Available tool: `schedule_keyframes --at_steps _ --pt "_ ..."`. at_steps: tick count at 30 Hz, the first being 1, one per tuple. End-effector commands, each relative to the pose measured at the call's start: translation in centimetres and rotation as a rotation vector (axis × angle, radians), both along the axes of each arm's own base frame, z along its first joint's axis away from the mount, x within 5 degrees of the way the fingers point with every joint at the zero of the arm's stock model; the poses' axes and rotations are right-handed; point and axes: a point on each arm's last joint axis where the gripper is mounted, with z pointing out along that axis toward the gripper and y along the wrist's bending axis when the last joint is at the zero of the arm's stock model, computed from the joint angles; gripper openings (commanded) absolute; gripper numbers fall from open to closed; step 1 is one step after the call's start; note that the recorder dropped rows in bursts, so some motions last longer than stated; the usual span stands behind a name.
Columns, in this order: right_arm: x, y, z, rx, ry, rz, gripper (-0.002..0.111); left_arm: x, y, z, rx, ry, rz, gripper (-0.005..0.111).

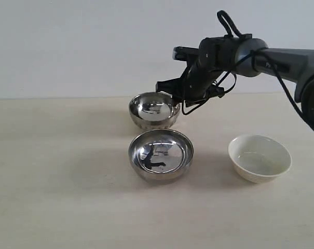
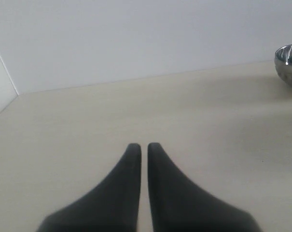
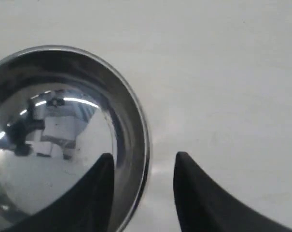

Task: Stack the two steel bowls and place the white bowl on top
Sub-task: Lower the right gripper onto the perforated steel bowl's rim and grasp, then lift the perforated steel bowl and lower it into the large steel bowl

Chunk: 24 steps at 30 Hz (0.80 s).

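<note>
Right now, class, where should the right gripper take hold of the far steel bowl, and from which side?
Pinch the thin rim of the far steel bowl, coming down from above with one finger inside and one outside. It sits upright and open, and its rounded walls offer no other edge. The open right gripper is lined up astride that rim.

Exterior camera: frontal, raised, facing the wall point(image 1: 68, 41). Left wrist: low along the table point(image 2: 88, 121). Right wrist: close above the rear steel bowl point(image 3: 63, 77), also in exterior view.
</note>
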Motion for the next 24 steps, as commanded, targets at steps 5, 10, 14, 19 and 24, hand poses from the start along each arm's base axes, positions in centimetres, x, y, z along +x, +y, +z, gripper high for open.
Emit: schedule_keyframes --at_steps 5,10,14,19,24 --pt "0.5 0.1 -2.0 0.009 0.013 -0.011 0.035 0.0 0.0 0.0 -0.016 -0.009 0.003 0.004" --pt "0.9 0.9 -4.0 0.060 0.001 -0.027 0.035 0.0 0.0 0.0 -0.016 -0.009 0.003 0.004" --pt "0.9 1.0 -4.7 0.057 0.007 -0.026 0.014 0.0 0.0 0.0 -0.016 -0.009 0.003 0.004" --pt "0.5 0.9 -1.8 0.066 -0.008 -0.019 0.000 0.0 0.0 0.0 -0.016 -0.009 0.003 0.004" --pt "-0.7 -0.1 4.6 0.071 -0.048 -0.003 0.000 0.0 0.0 0.0 -0.016 -0.009 0.003 0.004"
